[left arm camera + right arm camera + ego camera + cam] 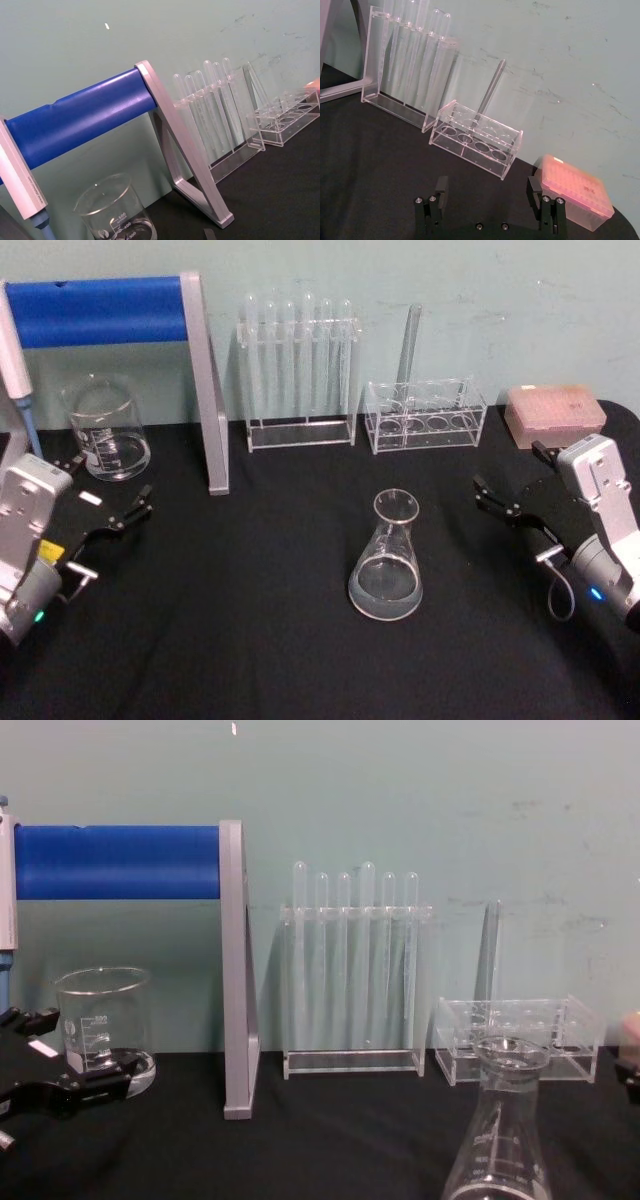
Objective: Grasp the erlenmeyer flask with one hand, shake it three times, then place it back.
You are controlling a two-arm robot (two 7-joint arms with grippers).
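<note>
The flask (386,558) stands upright near the middle of the black desk (250,640), touched by nothing. Your right claw (510,470) hovers to its right, jaws spread wide and holding nothing. Your left claw (105,492), also wide open and empty, sits well apart beside the beaker (105,430). You appear to be at step 1, the grasp not yet begun, with 3 shakes and the return still ahead. The right claw is nearer, so the next move likely calls for bringing it across, level with the narrow neck, jaws either side, then closing gently on the smooth glass without tipping it.
</note>
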